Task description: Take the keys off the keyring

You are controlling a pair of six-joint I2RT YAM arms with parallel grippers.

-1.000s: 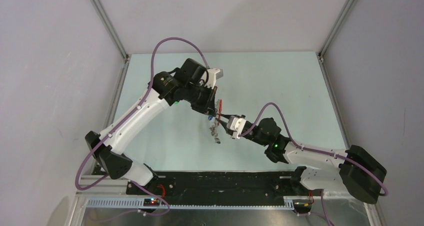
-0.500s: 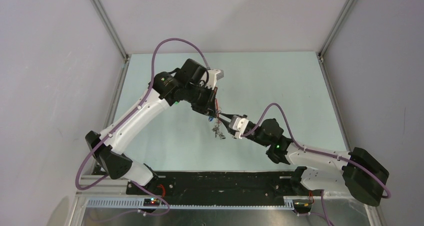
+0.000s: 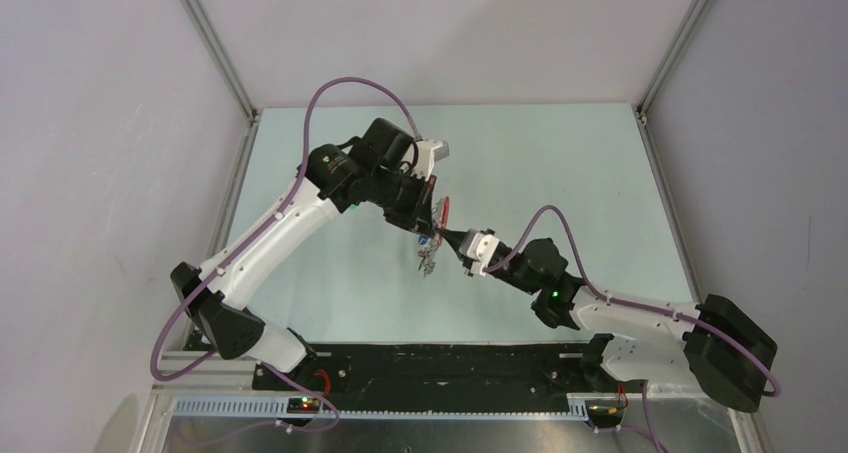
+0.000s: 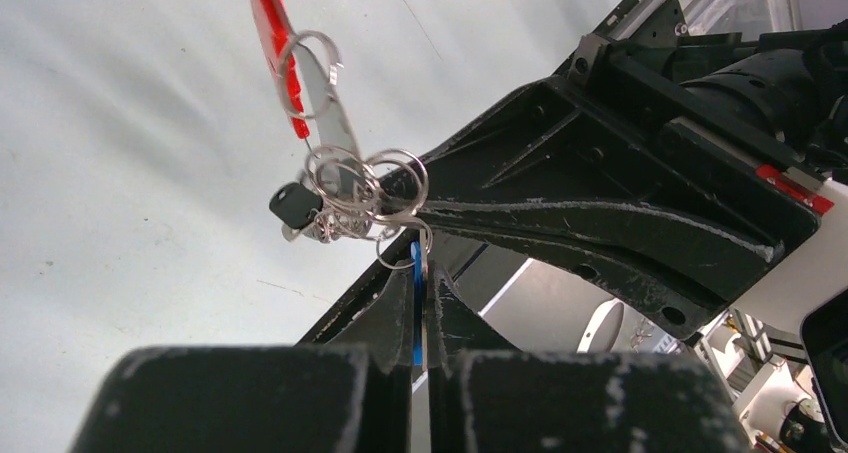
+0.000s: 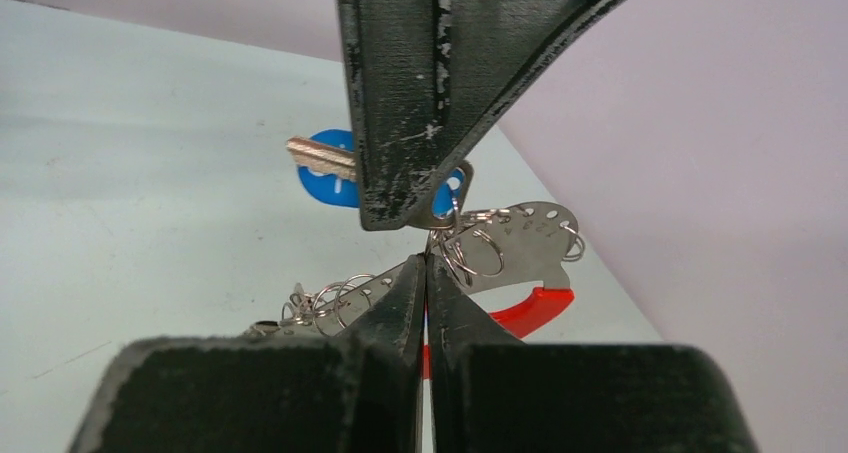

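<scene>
Presently, left gripper: fingers pressed together on the blue-tagged key, pinching its flat head edge-on; the key's metal blade sticks out sideways from the fingers.
Right gripper: fingertips closed tight against each other, right at the tangle of rings. Whether a ring wire is caught between them cannot be told.
Relation of grippers: tips nearly touching, the left one above the right one in the right wrist view; in the overhead view they meet over the middle of the table.
Keyring: a bunch of thin silvery rings, interlinked, hanging in the air between the two grippers, clear of the table.
Red strap: curved, fixed directly to the holed metal plate, standing out away from the left fingers.
Metal plate: flat, silvery, with a row of small holes, on the same rings, just beside the red strap.
Keys: bunched on the rings, dangling below the grippers; one black-headed key shows at the side of the bunch.
Task status: keys on the ring, none lying loose on the table.
</scene>
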